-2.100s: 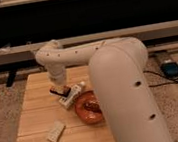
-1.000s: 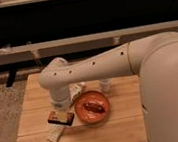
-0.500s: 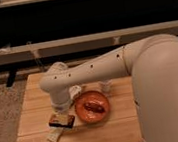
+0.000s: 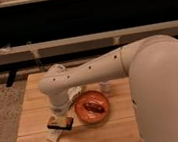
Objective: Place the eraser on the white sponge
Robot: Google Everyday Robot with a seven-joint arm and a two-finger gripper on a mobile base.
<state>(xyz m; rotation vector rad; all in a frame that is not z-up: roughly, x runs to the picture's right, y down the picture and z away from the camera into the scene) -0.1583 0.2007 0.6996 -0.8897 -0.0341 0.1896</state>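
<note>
Cream-white gripper [image 4: 59, 115] at seven o'clock of the orange bowl [image 4: 87, 116], above a dark, tan-edged eraser [image 4: 60, 123]. White sponge [image 4: 53, 137]. Pale, plank-lined wooden table [image 4: 107, 133].

Lab-type rm: carpet [image 4: 4, 119]; gripper [image 4: 60, 119] over table [image 4: 107, 134].

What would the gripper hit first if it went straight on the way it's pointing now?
The gripper points down at the table with the eraser at its tip; the white sponge lies just beneath, so it would probably be met first.

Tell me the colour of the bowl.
The bowl is orange, camera view; the gripper hangs left of it.
</note>
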